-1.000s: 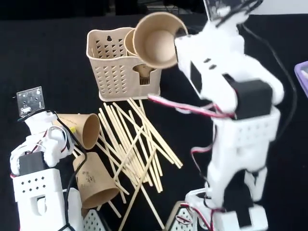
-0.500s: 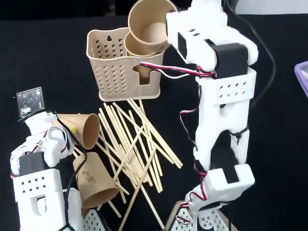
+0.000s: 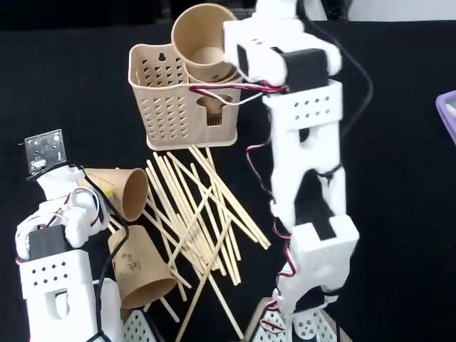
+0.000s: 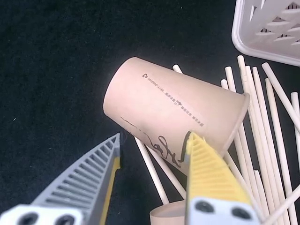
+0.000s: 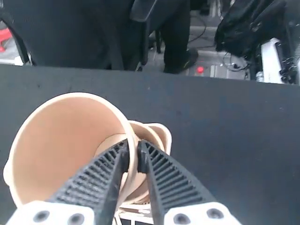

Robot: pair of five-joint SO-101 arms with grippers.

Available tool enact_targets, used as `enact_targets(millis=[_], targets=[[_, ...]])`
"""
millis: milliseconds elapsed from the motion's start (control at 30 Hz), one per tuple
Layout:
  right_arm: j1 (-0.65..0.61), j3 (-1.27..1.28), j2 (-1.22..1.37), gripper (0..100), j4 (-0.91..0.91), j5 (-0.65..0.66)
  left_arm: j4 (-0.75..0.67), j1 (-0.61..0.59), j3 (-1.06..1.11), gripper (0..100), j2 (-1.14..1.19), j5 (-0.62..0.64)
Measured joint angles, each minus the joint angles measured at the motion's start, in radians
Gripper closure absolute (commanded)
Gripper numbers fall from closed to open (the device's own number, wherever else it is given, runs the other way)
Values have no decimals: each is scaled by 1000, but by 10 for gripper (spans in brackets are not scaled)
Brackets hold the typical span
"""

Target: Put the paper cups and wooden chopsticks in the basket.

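- Over the basket (image 3: 171,107): midway through dropping in a paper cup (image 3: 199,32), pinched by its rim in the tightly narrowed right gripper (image 5: 132,157), mouth up, just above the nested cups (image 3: 211,69) inside
- Next, seemingly: lower straight into that nest, then ease the pinch
- Against a second ago: swung from beside the basket to above it, turned only slightly
- Lower on the worktop (image 3: 85,85): a lying cup (image 4: 173,117) between the widely spread left gripper (image 4: 154,140), ungripped; another cup (image 3: 139,267) beside it
- Lastly, wooden chopsticks (image 3: 192,206) strewn alongside, waiting

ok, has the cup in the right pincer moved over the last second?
Yes. The held cup shifted left, farther over the basket, from beside its right corner.
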Motion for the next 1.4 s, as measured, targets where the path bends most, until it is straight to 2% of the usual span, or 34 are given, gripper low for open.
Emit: enact_targets(millis=[133,267,300,500,667,800,933,1133,1300,1400], targets=[[-3,0,31,963,0,0,0,-2,0,776,0,0],[-3,0,41,766,23,0,0,-2,0,776,0,0],[-3,0,41,744,37,0,0,-2,0,776,0,0],[-3,-37,41,802,72,0,0,-2,0,776,0,0],[-2,-123,23,808,147,3,0,-2,0,776,0,0],[0,-167,-17,808,276,103,0,-2,0,776,0,0],[0,-130,-71,808,287,193,0,-2,0,776,0,0],[-41,176,-292,808,287,236,0,-2,0,776,0,0],[-199,654,-640,808,281,331,0,-2,0,776,0,0],[-318,1011,-868,808,193,390,0,-2,0,776,0,0]])
